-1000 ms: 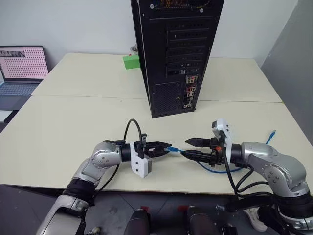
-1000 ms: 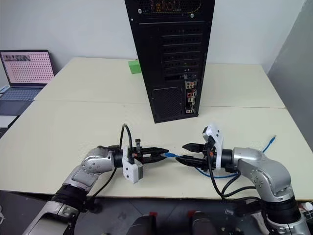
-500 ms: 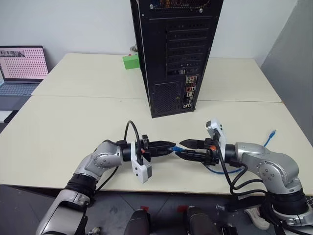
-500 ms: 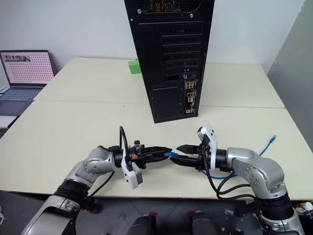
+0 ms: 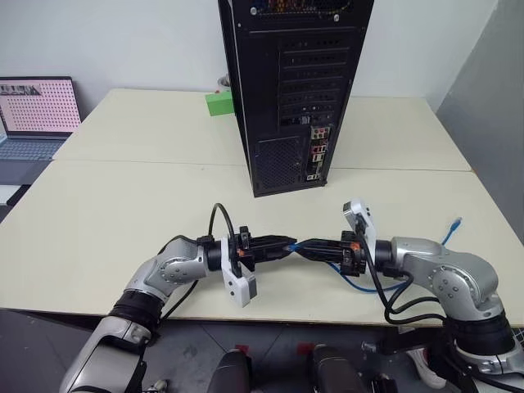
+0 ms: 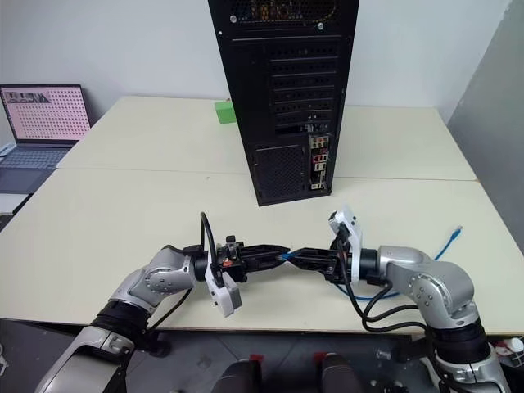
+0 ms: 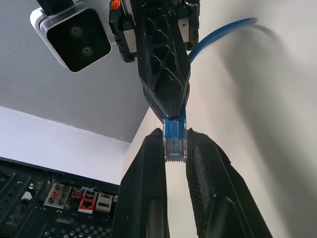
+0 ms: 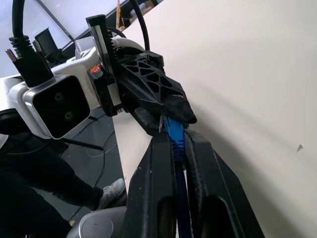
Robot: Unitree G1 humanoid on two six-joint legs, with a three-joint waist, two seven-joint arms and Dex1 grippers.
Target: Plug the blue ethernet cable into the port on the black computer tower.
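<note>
Two grippers meet tip to tip over the near edge of the cream table (image 5: 123,205), both pinched on one end of the blue ethernet cable (image 5: 360,284); its clear plug (image 7: 175,144) sits between the left gripper's fingertips (image 7: 148,148), and the right gripper (image 5: 304,246) is clamped on the blue cord just behind that plug; this reads as a hand-over or a re-grip, most likely so the plug can be squared up and held firmly before it is carried to the socket; whether one hand will let go cannot be told.

From the right gripper the cord runs back under the right forearm, loops on the tabletop and ends well off to that hand's outer side, where the far plug (image 5: 456,222) lies loose near the table's right edge.

Both forearms lie low and roughly level above the table, elbows out, wrists turned inward so the left gripper (image 5: 282,244) points right and the right gripper points left, slightly downward; each wrist carries a white camera block.

Beyond both hands, well apart from them, stands the black computer tower (image 5: 286,82) with its rear face toward the robot; the port (image 5: 315,162) is in the narrow strip of coloured connectors low on that face, still empty by my reading; a green block (image 5: 219,103) sits behind the tower, and an open laptop (image 5: 37,110) lies far out past the left arm.
</note>
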